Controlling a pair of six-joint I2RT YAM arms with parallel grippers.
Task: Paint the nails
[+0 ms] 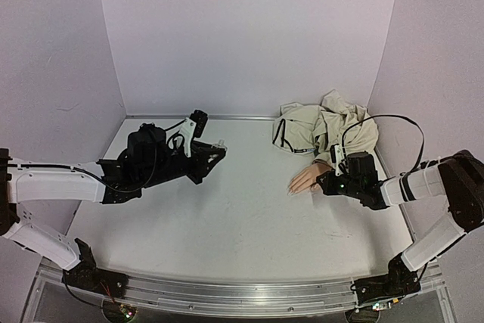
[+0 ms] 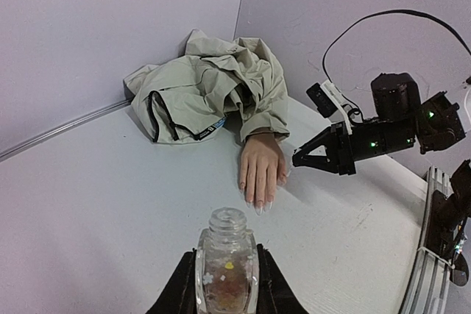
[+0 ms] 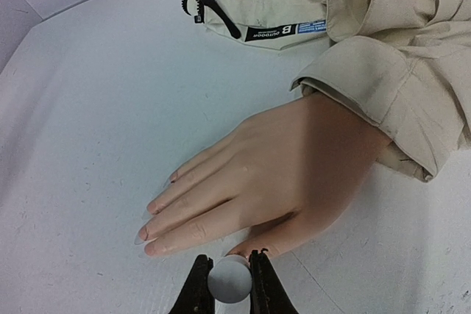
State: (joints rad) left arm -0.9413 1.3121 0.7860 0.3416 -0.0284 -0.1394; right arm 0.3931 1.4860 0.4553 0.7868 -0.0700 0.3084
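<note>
The pale mannequin hand (image 1: 305, 178) lies palm down on the table, its wrist in a beige jacket sleeve (image 3: 390, 86). Its long nails (image 3: 140, 239) point left; they also show in the left wrist view (image 2: 259, 207). My right gripper (image 3: 229, 276) is shut on a round white cap (image 3: 229, 283), right at the thumb tip, which the cap partly hides. In the top view it (image 1: 324, 181) sits at the hand's right side. My left gripper (image 2: 227, 273) is shut on a small clear uncapped bottle (image 2: 227, 259), held upright left of the hand (image 1: 217, 147).
The crumpled beige jacket (image 1: 325, 130) lies at the back right corner. Lilac walls (image 1: 249, 28) enclose the table on three sides. A metal rail (image 1: 242, 296) runs along the near edge. A black cable (image 1: 401, 122) loops above the right arm.
</note>
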